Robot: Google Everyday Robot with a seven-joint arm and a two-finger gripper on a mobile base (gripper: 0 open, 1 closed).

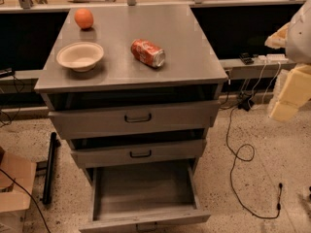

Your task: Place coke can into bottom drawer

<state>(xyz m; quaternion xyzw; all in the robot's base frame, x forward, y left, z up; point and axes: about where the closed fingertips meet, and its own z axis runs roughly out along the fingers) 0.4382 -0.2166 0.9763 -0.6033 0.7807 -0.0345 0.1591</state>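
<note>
Our hand (294, 89), far right, is open. Left of it the coke can (147, 53) lies on the table (184, 33); lower left, the bottom drawer (146, 188) gapes empty.

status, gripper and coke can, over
Gripper out right, beside cabinet. Coke can on its side on cabinet top. Bottom drawer open. Bowl and orange left of can, not in way.

The grey desk (184, 38) has three things on top. A red coke can (147, 53) lies on its side near the middle. A pale bowl (80, 56) sits left of it. An orange (83, 18) rests far back, behind the bowl. The pincer (290, 93) hangs off to the right, apart from the desk.
</note>
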